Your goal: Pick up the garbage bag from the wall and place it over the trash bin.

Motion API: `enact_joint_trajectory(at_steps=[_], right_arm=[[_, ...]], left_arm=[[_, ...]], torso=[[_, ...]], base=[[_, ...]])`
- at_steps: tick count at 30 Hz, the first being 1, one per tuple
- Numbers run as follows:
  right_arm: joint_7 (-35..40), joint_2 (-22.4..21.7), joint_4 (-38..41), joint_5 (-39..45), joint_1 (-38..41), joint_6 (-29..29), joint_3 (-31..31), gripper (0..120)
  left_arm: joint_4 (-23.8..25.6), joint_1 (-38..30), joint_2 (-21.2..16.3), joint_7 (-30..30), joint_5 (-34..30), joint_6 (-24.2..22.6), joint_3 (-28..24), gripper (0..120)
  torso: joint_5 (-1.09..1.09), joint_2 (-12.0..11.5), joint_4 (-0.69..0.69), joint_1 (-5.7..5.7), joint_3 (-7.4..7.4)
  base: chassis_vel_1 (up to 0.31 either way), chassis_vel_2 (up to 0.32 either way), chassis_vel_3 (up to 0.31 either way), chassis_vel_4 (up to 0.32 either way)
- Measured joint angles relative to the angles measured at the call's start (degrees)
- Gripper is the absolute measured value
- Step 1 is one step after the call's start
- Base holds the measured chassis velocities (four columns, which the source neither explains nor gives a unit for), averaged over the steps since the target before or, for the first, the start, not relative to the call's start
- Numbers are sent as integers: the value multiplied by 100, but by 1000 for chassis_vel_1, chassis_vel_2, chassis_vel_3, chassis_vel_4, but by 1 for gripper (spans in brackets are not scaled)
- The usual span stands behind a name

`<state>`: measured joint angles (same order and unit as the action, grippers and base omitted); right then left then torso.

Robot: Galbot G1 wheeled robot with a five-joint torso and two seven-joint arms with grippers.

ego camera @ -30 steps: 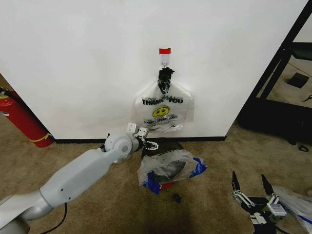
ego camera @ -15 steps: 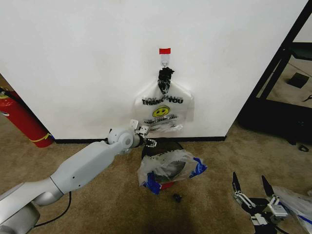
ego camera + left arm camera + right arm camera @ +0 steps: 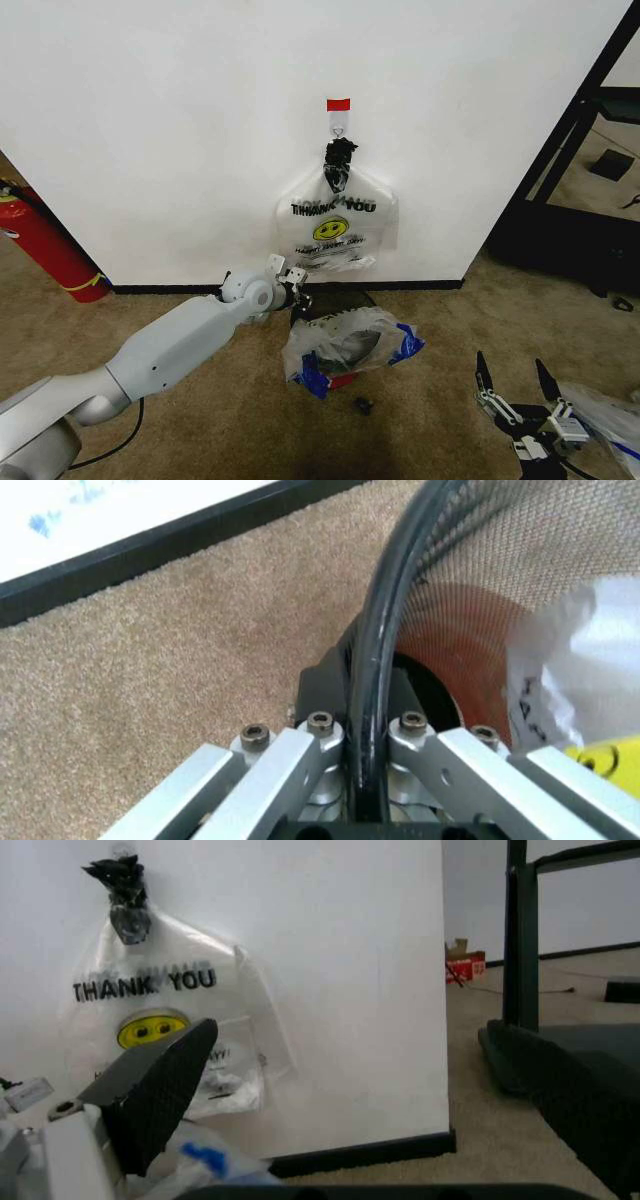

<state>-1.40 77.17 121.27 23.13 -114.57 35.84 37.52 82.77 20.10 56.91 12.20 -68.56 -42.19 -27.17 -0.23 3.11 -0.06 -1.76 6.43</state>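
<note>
By the wall [image 3: 150, 120], left gripper [image 3: 297, 297] jaws clamped on trash bin [image 3: 372, 675] rim, garbage bag [image 3: 350, 345] beside.

A white wall [image 3: 150, 120] with a hook [image 3: 339, 124] under red tape is seen. A "THANK YOU" bag [image 3: 336, 222] is hung from it. Below, the bin [image 3: 335, 320] is draped with the garbage bag [image 3: 350, 350]. The left gripper [image 3: 297, 290] is held at the bin's rim; the right gripper [image 3: 512, 378] is parked, fingers spread.

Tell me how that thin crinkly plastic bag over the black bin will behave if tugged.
The thin crinkly translucent plastic bag sags in loose folds, so it is probably floppy and light. Draped unevenly over the round black mesh bin, whose rim the left gripper clamps, it may slip off.
</note>
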Motion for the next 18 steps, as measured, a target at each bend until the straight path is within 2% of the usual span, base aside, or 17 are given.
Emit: enact_joint_trajectory(at_steps=[6,9,14,15,18], right_arm=[[38,-8,-9,2,12,-4,-8,100],[43,-10,-11,8,25,-11,-26,100],[70,-18,-32,23,55,-28,-52,100],[113,-43,-31,5,84,-102,-71,100],[224,-67,-21,-40,133,-228,-87,100]], left_arm=[[257,167,-137,181,-124,0,159,0],[431,346,-208,500,-260,1,327,0],[946,721,-421,1284,-790,2,738,0],[1354,1101,-599,1921,-1110,10,1029,0],[1738,1509,-662,2493,-1290,170,1449,0]], torso=[[0,0,0,0,0],[-1,0,-1,0,0],[-1,0,0,0,0],[-1,0,-1,0,0],[-2,0,2,0,0]], base=[[0,0,0,0],[0,0,0,0],[0,0,0,0],[0,0,0,0],[0,0,0,0]])
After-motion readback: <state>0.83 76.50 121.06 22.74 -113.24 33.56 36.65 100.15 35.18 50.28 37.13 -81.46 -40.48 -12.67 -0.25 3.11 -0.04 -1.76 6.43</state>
